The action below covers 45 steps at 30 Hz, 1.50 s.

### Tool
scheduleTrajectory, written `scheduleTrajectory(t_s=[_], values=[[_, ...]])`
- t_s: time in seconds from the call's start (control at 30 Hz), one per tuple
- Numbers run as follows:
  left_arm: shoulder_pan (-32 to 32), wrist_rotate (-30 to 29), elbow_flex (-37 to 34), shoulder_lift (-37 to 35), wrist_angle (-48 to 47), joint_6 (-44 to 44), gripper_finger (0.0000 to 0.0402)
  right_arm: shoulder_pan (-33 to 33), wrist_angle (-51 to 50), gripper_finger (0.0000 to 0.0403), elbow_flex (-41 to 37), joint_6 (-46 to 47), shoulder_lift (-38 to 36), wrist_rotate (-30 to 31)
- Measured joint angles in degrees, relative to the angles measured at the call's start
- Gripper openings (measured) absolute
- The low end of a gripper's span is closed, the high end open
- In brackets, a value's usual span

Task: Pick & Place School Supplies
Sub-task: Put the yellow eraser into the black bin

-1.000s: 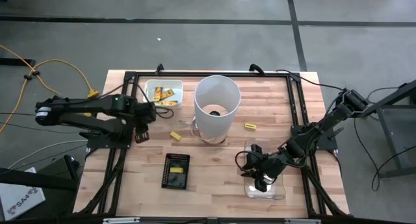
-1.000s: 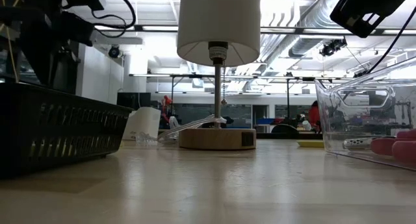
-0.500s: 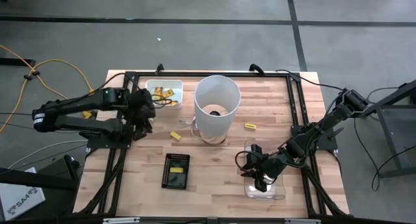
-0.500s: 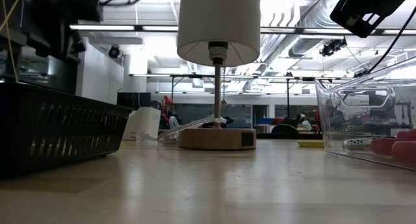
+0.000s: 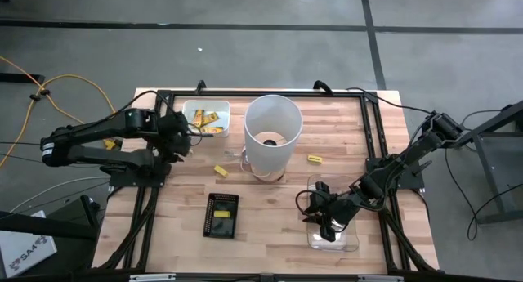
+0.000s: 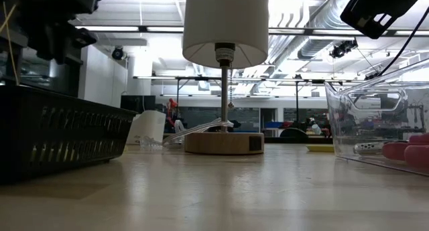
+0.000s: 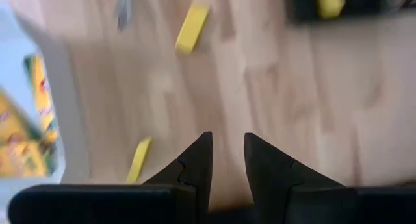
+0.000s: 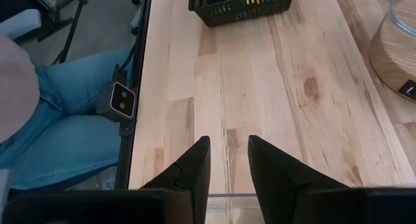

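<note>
Hovering by the white tray (image 5: 189,108), your left gripper (image 7: 227,160) shows a narrow gap between its fingers and nothing in it. Just ahead lies a yellow piece (image 7: 138,159) on bare wood, another yellow piece (image 7: 192,27) farther out, more heaped in the tray beside. Come straight down on the near one, fingers across its short width. Your right gripper (image 8: 227,158) waits, narrowly parted and empty, above the clear bin (image 5: 333,233). Pink handles (image 6: 409,150) show inside that bin; the tools themselves are hard to make out.
</note>
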Motion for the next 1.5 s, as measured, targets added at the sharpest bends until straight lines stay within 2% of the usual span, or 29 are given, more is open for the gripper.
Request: scheduleTrajectory(t_s=[0.1, 0.3, 0.5, 0.67, 0.9, 1.2, 1.5], values=[[0.0, -2.9, 0.0, -0.2, -3.8, 2.0, 0.0084, 0.0, 0.0, 0.0097, 0.0, 0.0, 0.0, 0.0], [0.0, -2.6, -0.6, -0.2, -7.2, 4.0, 0.0084, 0.0, 0.0, 0.0097, 0.0, 0.0, 0.0, 0.0], [0.0, -3.2, -4.1, 0.0, -7.1, 6.7, 0.0084, 0.0, 0.0, 0.0097, 0.0, 0.0, 0.0, 0.0], [0.0, -7.0, -6.2, 1.7, -5.3, 6.2, 0.0084, 0.0, 0.0, 0.0097, 0.0, 0.0, 0.0, 0.0], [0.1, -7.6, -6.4, 6.8, -2.8, 6.5, 0.0085, 0.0, 0.0, 0.0097, 0.0, 0.0, 0.0, 0.0], [1.1, -14.4, -10.0, 10.1, -0.1, 5.3, 0.0085, 0.0, 0.0, 0.0097, 0.0, 0.0, 0.0, 0.0], [-0.3, -16.0, -13.3, 10.1, 5.3, 12.3, 0.0085, 0.0, 0.0, 0.0097, 0.0, 0.0, 0.0, 0.0]])
